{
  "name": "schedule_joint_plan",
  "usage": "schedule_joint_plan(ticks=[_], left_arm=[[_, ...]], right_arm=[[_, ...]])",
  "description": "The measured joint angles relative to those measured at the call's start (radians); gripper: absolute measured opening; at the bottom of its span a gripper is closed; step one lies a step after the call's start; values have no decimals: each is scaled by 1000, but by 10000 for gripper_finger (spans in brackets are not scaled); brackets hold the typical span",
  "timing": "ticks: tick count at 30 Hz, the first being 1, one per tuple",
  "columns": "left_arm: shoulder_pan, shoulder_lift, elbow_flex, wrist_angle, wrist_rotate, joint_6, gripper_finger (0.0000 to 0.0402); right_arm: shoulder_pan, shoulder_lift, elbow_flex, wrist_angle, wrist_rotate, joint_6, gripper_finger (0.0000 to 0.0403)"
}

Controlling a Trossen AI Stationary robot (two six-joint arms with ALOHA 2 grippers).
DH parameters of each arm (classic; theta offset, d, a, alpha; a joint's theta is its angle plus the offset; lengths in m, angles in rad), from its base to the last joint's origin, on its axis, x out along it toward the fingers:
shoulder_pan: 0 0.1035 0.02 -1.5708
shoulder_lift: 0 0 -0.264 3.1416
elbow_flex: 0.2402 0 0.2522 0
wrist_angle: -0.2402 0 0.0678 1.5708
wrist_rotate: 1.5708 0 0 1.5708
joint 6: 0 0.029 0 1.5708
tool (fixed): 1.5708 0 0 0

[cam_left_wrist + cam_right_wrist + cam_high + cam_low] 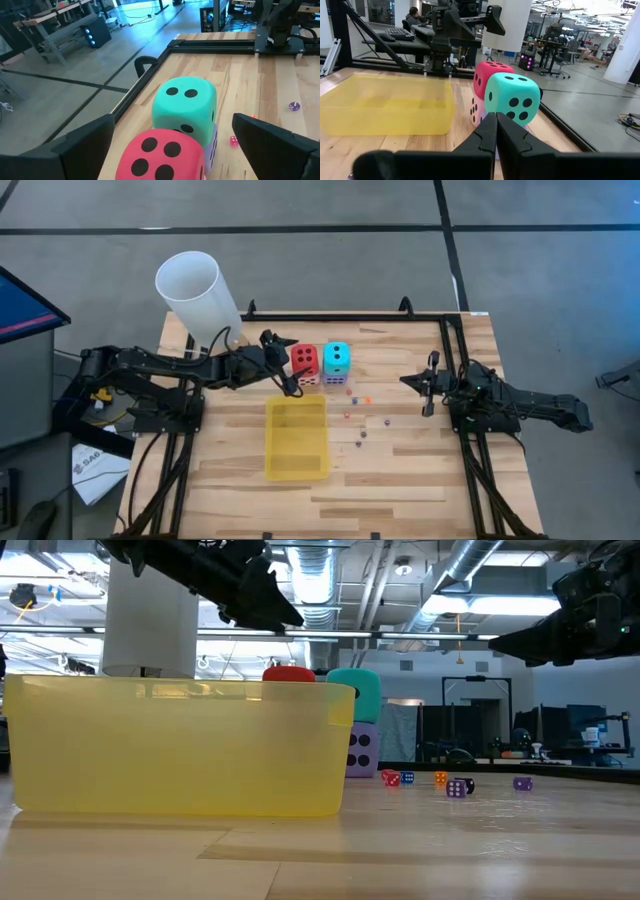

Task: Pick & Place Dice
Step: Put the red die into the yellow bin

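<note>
Two stacks of big dice stand near the table's far middle. The red die (305, 359) sits on the pink die (477, 111), and the cyan die (338, 357) sits on the purple die (362, 748). My left gripper (290, 367) is open just left of the red die and a little above it; in the left wrist view its fingers (85, 145) stand wide on either side, apart from the die. Several tiny dice (366, 400) lie scattered on the wood to the right. My right gripper (428, 386) waits shut at the right.
A flat yellow tray (297, 438) lies on the near side of the stacks. A tall white cylinder (197, 292) stands at the far left corner. A black frame (455, 360) runs along the table's far and right sides. Bare wood shows near the front edge.
</note>
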Motion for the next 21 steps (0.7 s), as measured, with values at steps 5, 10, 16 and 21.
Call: schedule_joint_plan(ticks=[5,10,16,21], left_arm=[[-3,0,0,0,0,-7,398],[11,0,0,0,0,-7,398],[27,0,0,0,0,-13,398],[52,0,0,5,69,-38,398]], right_arm=[[0,0,0,0,0,0,3],[0,0,0,0,0,0,3],[-1,0,0,0,0,0,3],[-1,0,0,0,0,0,3]])
